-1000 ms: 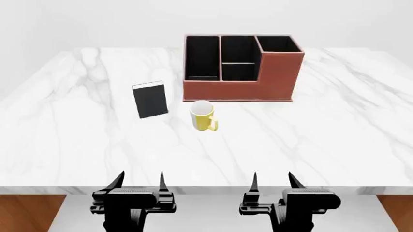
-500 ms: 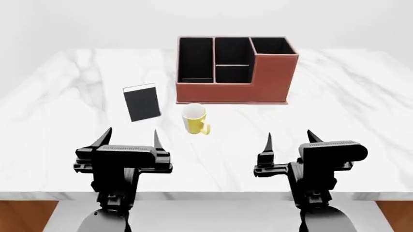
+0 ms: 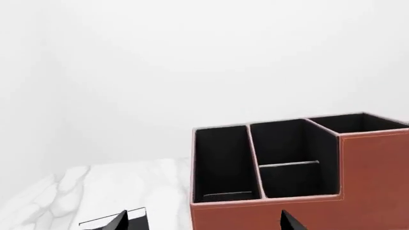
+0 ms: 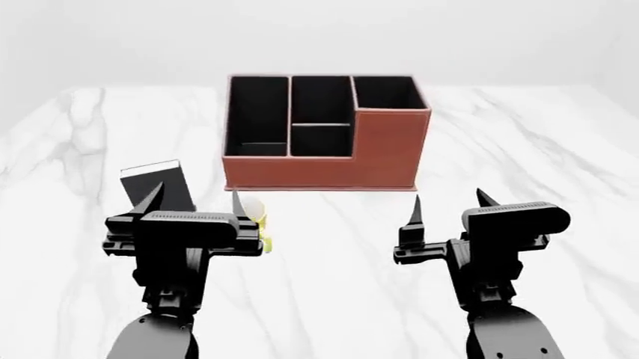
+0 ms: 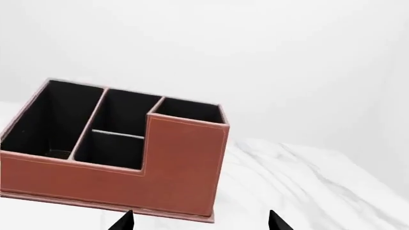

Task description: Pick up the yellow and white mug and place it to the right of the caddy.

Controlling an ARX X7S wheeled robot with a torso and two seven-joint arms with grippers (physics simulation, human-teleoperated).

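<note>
The reddish-brown caddy [image 4: 325, 133] stands at the middle back of the white marble table [image 4: 559, 149]; it also shows in the left wrist view [image 3: 300, 182] and the right wrist view [image 5: 121, 158]. The yellow and white mug [image 4: 256, 217] sits in front of the caddy's left part, mostly hidden behind my left gripper [image 4: 193, 202]. Only a sliver of yellow shows beside the right fingertip. My left gripper is open and empty, just in front of the mug. My right gripper [image 4: 450, 208] is open and empty, in front of the caddy's right end. Neither wrist view shows the mug.
A flat black upright slab [image 4: 158, 187] stands left of the mug, partly behind my left gripper; its top edge shows in the left wrist view [image 3: 131, 219]. Marble surface stretches right of the caddy [image 4: 519, 157].
The head view has moved forward and the caddy appears closer and lower. Both grippers stand further over the table. The mug, plainly seen before, is now mostly hidden behind my left gripper.
</note>
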